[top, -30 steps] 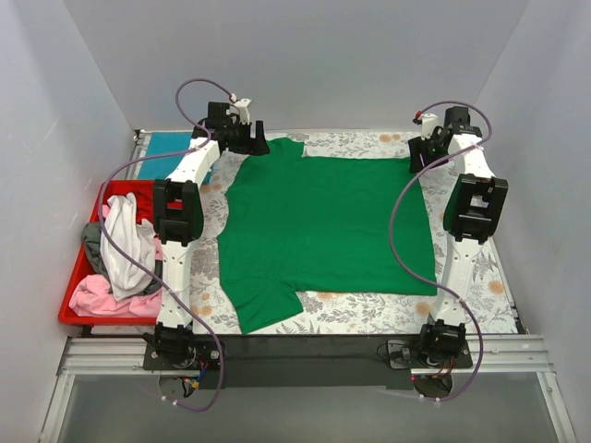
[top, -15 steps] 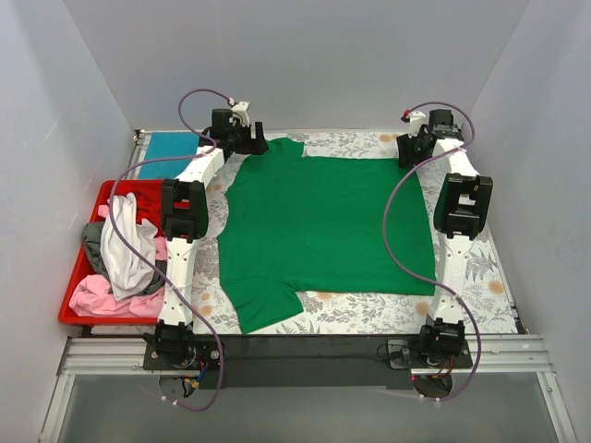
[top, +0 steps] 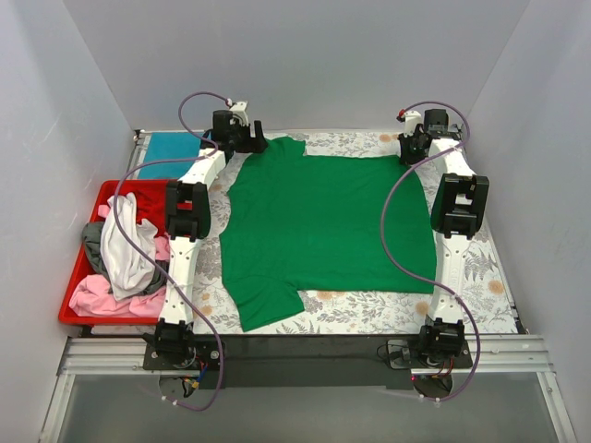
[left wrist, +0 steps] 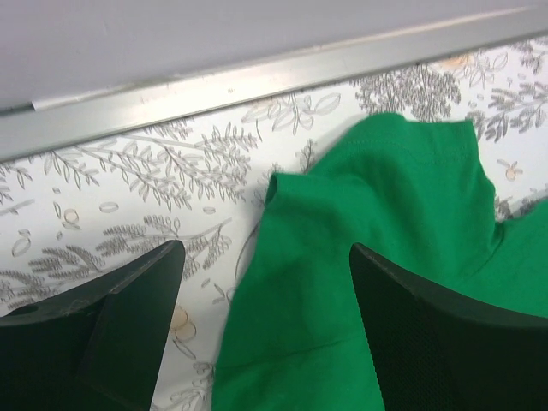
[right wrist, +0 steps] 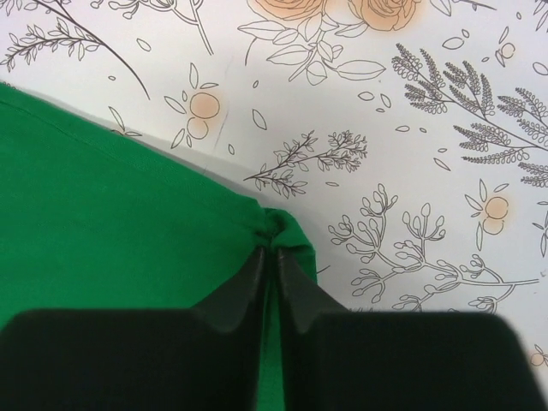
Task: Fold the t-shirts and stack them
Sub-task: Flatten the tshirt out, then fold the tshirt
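Note:
A bright green t-shirt [top: 323,226] lies spread flat on the floral table cloth, one sleeve pointing to the near left. My left gripper [top: 253,140] hovers at the shirt's far left corner. In the left wrist view it [left wrist: 265,248] is open, its fingers straddling the edge of the green sleeve [left wrist: 385,197]. My right gripper [top: 410,151] is at the far right corner. The right wrist view shows it [right wrist: 270,253] shut on a bunched pinch of the green cloth [right wrist: 111,223]. A teal-blue t-shirt [top: 171,146] lies folded at the far left.
A red tray [top: 74,314] on the left holds a heap of white, pink and dark grey shirts [top: 125,245]. A metal rail [left wrist: 257,81] and the back wall run just behind both grippers. Side walls close in the table.
The right gripper has closed on the shirt's far right corner. Both arms have reached a little farther toward the back edge.

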Available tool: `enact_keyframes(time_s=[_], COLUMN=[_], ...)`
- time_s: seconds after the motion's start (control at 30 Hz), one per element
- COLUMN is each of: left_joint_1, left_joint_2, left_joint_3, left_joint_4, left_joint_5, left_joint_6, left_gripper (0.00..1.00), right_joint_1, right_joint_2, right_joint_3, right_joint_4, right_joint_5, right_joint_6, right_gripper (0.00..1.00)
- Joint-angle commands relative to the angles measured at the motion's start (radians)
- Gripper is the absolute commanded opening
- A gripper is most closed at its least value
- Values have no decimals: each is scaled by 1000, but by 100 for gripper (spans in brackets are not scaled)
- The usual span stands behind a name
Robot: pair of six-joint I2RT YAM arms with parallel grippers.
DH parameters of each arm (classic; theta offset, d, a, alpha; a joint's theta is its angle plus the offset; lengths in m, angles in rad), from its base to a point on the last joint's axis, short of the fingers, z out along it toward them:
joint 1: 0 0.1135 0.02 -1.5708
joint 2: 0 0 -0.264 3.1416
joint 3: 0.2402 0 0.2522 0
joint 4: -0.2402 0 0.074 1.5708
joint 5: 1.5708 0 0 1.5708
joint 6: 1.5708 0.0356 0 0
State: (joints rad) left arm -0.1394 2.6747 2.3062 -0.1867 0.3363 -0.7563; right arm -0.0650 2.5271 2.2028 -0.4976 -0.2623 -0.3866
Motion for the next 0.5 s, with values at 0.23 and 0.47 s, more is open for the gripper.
enact_keyframes(time_s=[0.23, 0.47], left_joint_1=[4, 1], left_joint_2=[54, 70], left_joint_3=[94, 94], left_joint_4=[53, 81], left_joint_5=[-2, 135], left_joint_6=[-21, -66], left_gripper=[75, 62], right_joint_1=[-6, -4], right_joint_2=[9, -5], right_joint_3=[29, 5], right_joint_4=[14, 24], right_joint_5=[12, -5], right_joint_6=[2, -11], right_gripper=[1, 1])
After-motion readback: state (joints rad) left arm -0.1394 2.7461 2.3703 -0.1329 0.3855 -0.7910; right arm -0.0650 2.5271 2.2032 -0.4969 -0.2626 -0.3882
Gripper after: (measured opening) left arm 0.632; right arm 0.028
